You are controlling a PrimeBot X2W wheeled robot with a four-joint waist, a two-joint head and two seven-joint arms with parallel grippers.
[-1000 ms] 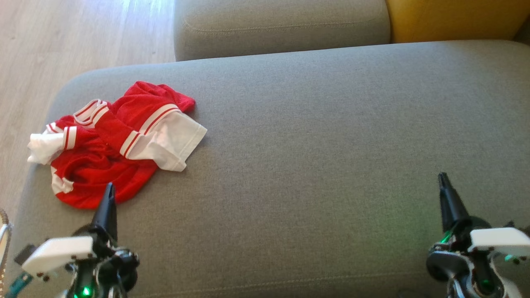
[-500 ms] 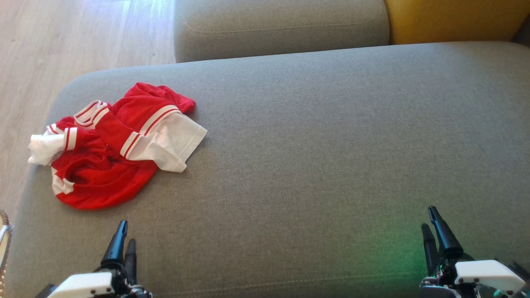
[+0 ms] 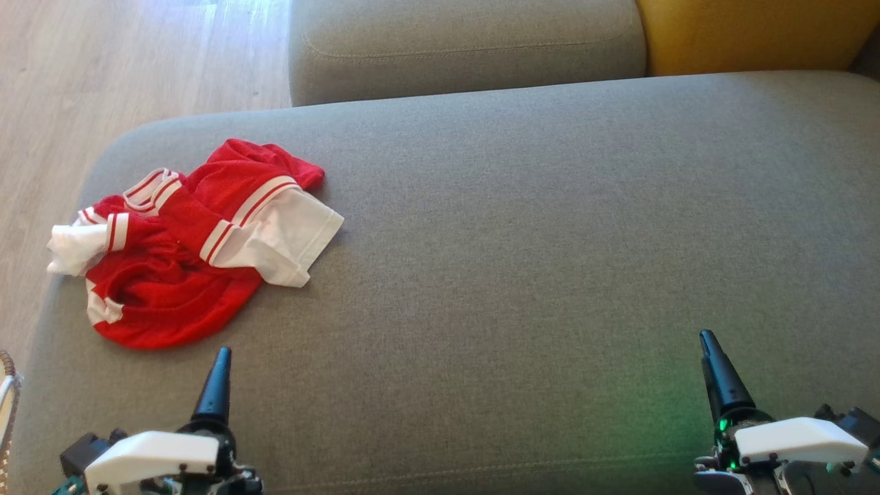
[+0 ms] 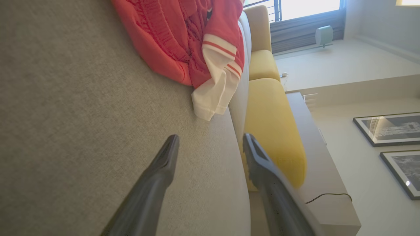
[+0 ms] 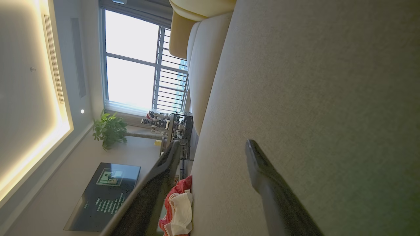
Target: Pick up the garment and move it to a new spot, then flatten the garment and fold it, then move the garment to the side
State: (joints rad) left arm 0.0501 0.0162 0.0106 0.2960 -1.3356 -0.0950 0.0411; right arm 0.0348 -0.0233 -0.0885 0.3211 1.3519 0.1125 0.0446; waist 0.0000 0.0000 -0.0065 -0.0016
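Clearly the garment [image 3: 185, 254] is not yet picked up. It lies in a crumpled heap on the sofa [image 3: 515, 240], at the left end of the grey seat, close to the rounded edge where the floor [image 3: 103, 69] begins. It is red with white striped sleeves, and one white sleeve is spread toward the middle of the seat. The wide free seat to its right seems to me the natural place for the new spot, and for the flattening and folding after that.

The left jaws are well open and hold nothing. In the left wrist view their two fingers [image 4: 157, 177] stand with a wide gap between them, low over the seat. They are turned on the side, so that one finger is nearer to the cushion than the other. I think this pose is chosen so that the lower finger can slide under a fold of cloth while the upper one closes on it. The garment is ahead of these jaws and a little to the left, near them but not touching.

The right jaws are also open and empty, with the fingers [image 5: 272, 183] apart and turned the same way. They are over the right part of the seat, well apart from the garment. So the left side is better placed for the first grasp.
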